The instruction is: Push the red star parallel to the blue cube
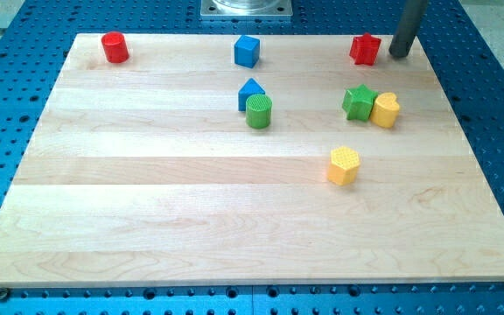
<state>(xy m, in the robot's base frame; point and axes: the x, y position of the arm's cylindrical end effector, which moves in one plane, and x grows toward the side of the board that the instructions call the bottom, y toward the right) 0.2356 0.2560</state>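
Look at the red star (366, 50) first: you see it as a small, chunky block with short blunt points, solid red all over, standing flat on the pale wooden bench (147, 201) near the view's top edge, right of centre. Its top face catches a little light and its near side is slightly darker. My tip (400, 54) sits just to the view's right of the star, close beside it; you cannot tell from this angle whether the two touch or a thin gap remains. There is no claw on this arm, only the dark rod that comes down from the view's top right, so nothing is gripped or released. The blue cube (247, 51) stands along the same top strip of the bench, well apart from the star toward the view's left, and the two sit at about the same height in the view. Farther left on that strip you see a red cylinder (115, 47) near the bench's corner. Below the cube, a blue block (249, 90) with a peaked top touches a green cylinder (258, 112) in front of it. Below the star, a green star (358, 102) and a yellow heart-like block (385, 110) sit side by side, touching. A yellow hexagonal block (343, 165) stands alone nearer the view's bottom, below that pair.
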